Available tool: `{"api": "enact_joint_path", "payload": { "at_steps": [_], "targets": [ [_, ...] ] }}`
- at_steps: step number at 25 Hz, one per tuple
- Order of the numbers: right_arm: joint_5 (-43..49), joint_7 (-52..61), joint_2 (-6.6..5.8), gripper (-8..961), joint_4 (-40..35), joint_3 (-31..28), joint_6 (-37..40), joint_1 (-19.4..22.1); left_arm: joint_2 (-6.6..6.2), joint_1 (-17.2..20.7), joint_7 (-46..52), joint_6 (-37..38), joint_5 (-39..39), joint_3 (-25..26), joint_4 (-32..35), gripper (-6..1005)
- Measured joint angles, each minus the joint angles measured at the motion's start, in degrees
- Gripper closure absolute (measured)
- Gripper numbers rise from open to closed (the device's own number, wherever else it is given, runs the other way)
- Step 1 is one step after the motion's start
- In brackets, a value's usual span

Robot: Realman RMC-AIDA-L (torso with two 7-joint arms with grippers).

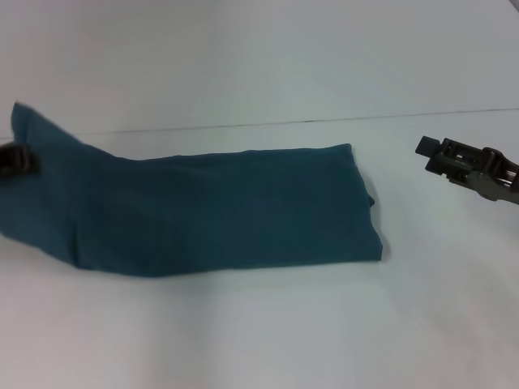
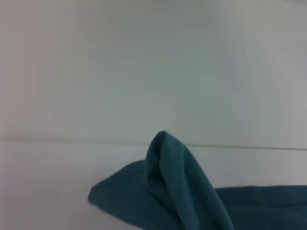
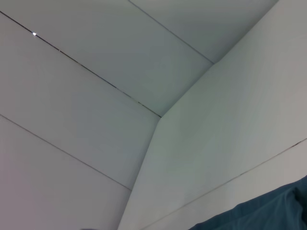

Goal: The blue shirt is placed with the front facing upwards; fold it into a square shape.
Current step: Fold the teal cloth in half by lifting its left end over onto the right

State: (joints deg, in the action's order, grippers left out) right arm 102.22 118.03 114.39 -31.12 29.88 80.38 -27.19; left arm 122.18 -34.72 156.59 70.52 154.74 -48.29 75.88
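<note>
Field notes for you, operator. The shirt lay as a long folded band across the white table, plain teal side up, no lettering showing. Its end nearest the right gripper was squared off, with a small fold lip midway along the edge.

The left gripper sat at the far left edge of the head view, right against the shirt's raised end. The cloth there lifted off the table into a peak just above the gripper. It was pinched on that cloth, but only a dark sliver of the tool showed. In the left wrist view the lifted cloth stood up as a folded ridge, with the rest of the band trailing away flat on the table.

The right gripper hung above bare table, well apart from the shirt's squared end, holding nothing. Whether its fingers were spread or pressed together, I could not tell.

The table was smooth, matte white. A thin dark seam ran across behind the shirt, where the tabletop met a pale backdrop. In the right wrist view, white panels with thin joints met at a corner, and a strip of the shirt showed at the edge.
</note>
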Motion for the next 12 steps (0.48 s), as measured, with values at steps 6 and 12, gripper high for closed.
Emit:
{"api": "enact_joint_path", "payload": {
  "at_steps": [6,12],
  "targets": [
    [0.00,0.00,0.03,255,0.00,0.00,0.04,0.03,1.56,-4.40,2.82,7.48,2.24,-2.85,7.68,920],
    [0.04,0.00,0.05,255,0.00,0.00,0.04,0.04,1.67,-7.14,7.89,9.90,2.09,-8.98,12.22,920]
  ]
}}
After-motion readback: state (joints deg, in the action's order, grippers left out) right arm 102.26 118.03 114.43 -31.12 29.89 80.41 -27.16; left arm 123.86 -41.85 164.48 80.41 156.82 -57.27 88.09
